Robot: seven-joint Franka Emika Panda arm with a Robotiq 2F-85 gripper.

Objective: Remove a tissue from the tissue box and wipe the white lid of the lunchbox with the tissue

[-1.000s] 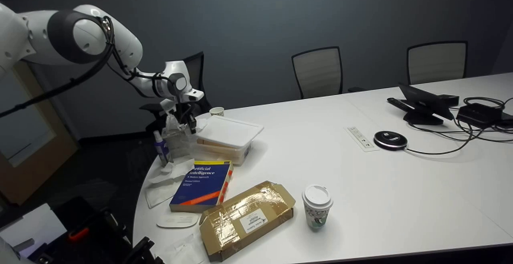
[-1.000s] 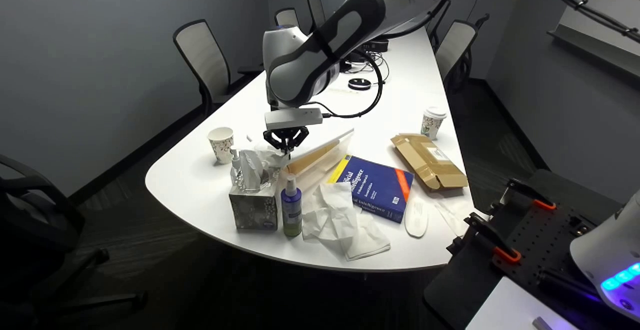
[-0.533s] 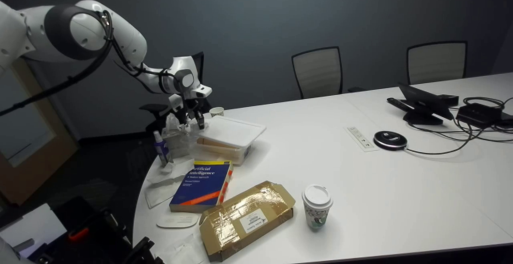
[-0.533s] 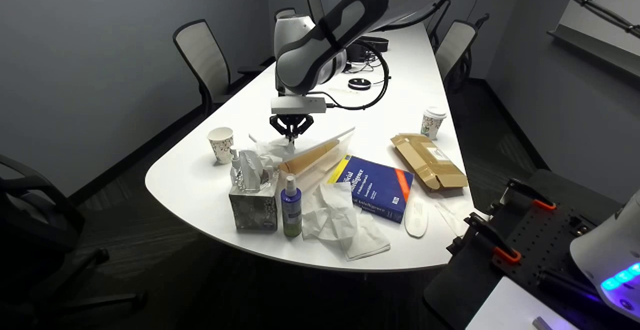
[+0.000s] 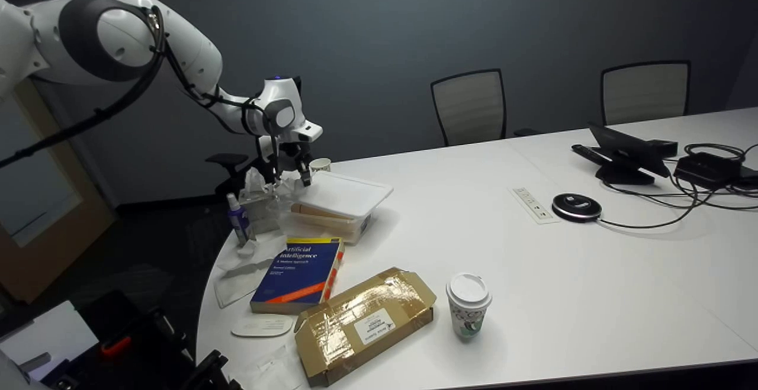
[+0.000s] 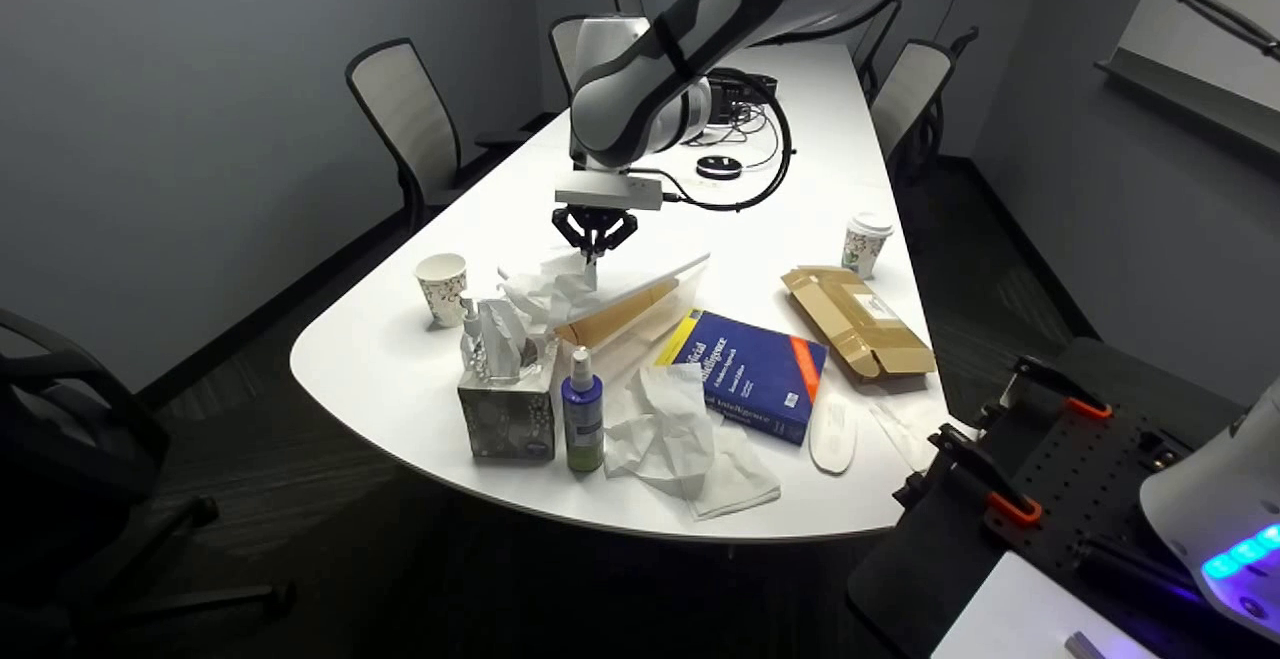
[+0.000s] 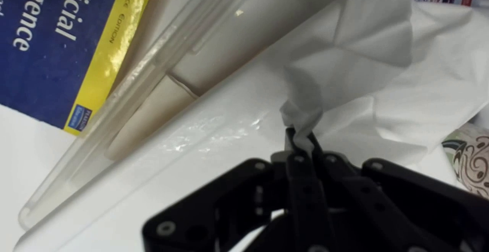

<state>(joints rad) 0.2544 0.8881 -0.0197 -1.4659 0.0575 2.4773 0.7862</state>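
The fingers point(image 7: 305, 177) are pinching a crumpled fold of the tissue point(image 7: 382, 76); in the wrist view, the rest of it is spreading toward two o'clock, overlapping the white lid point(image 7: 172, 168). In an exterior view, the tissue box point(image 6: 507, 419) is standing at seven o'clock from the fingers.

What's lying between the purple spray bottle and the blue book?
Loose white paper sheets, crumpled on top, lie in that stretch; both exterior views show them.
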